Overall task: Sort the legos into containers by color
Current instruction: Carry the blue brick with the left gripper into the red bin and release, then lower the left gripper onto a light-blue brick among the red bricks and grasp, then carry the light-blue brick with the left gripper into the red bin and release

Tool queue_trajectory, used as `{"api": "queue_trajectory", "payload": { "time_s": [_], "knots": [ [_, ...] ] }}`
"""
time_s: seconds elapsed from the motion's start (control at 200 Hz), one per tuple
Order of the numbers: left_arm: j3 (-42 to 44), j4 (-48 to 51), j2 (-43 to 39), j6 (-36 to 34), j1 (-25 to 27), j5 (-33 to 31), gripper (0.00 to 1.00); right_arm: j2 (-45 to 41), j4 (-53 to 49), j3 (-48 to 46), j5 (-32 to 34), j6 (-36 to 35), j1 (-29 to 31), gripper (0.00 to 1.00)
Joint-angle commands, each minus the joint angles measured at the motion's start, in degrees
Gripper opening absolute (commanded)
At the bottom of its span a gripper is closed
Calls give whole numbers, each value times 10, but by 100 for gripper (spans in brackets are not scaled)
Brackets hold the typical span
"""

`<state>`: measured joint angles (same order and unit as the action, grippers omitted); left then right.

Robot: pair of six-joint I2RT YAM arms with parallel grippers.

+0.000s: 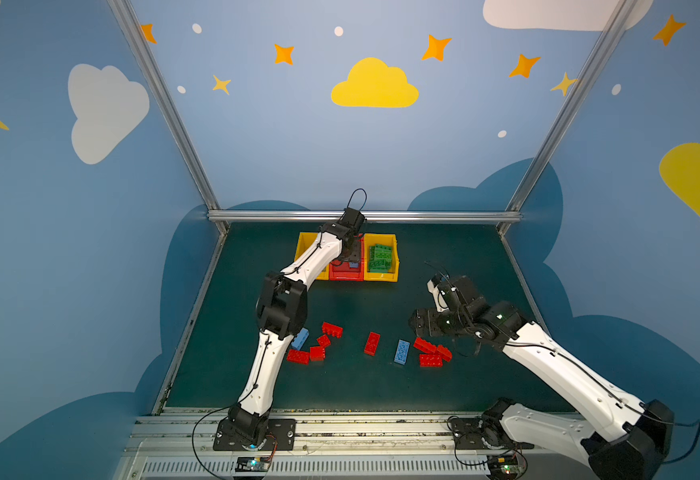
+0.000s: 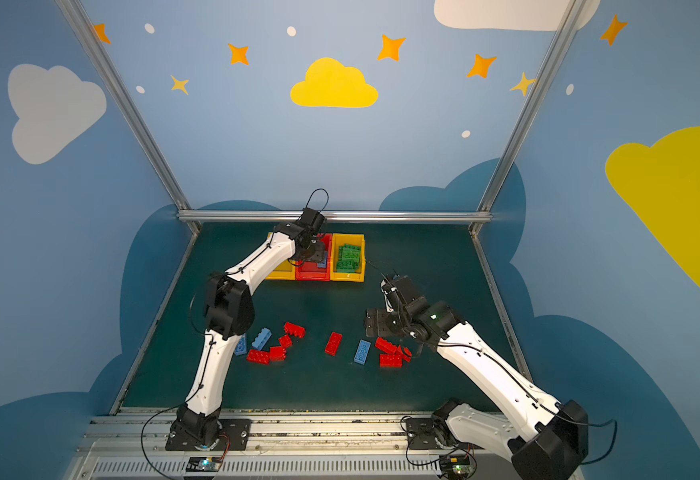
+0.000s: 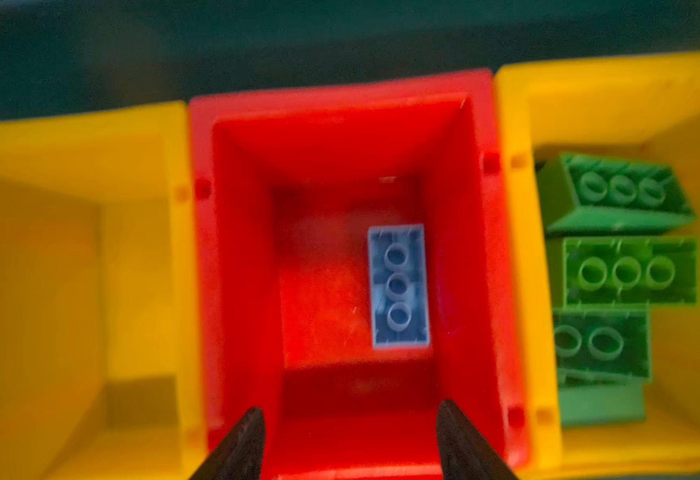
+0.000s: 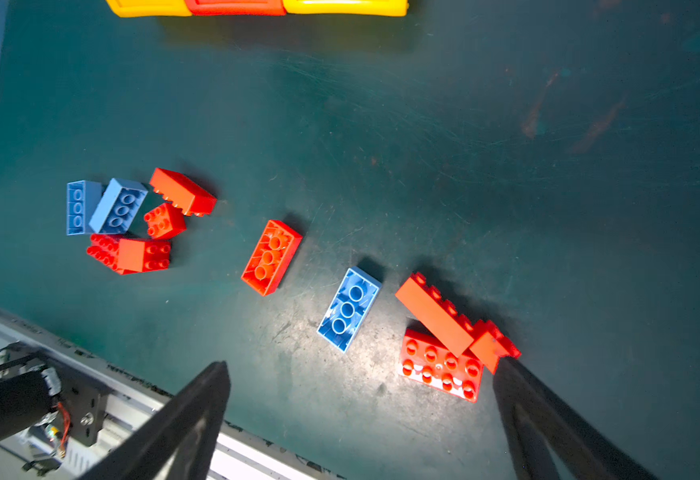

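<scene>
Left wrist view: left jaws parted, empty, over red bin [image 3: 240,270], one light blue brick [image 3: 399,286] hollow side up on its floor, green bricks [image 3: 626,270] in yellow bin [image 3: 523,270] at right; right jaws spread wide, empty, above red bricks [image 4: 271,257] and blue bricks [image 4: 348,309] on near table [image 4: 506,166].

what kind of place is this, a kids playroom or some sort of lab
Probably a robot test cell dressed like a playroom: robot arms bolted to a metal rail, an aluminium frame around a green mat, and cartoon cloud wall panels.
</scene>
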<state>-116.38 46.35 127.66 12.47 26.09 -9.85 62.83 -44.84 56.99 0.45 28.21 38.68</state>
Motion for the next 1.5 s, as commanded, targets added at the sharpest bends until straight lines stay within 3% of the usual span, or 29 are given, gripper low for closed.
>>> {"api": "queue_trajectory", "payload": {
  "time_s": [0.0, 0.29, 0.561, 0.801, 1.086, 1.497],
  "knots": [
    [149, -68, -135, 19, 4, -28, 65, -23, 10, 0, -22, 4, 4, 97],
    [490, -129, -349, 83, 7, -57, 65, -51, 12, -25, -36, 12, 30, 97],
    [645, -155, -459, 117, 15, -60, 65, -74, 12, -45, -21, 42, 78, 97],
    [712, -171, -504, 139, 27, -59, 65, -82, 5, -45, 10, 65, 119, 97],
    [754, -194, -497, 147, 28, -57, 63, -66, 0, -30, 41, 73, 158, 97],
    [719, -174, -420, 160, 23, -46, 55, -67, -8, -27, 64, 75, 177, 97]
  ]
}}
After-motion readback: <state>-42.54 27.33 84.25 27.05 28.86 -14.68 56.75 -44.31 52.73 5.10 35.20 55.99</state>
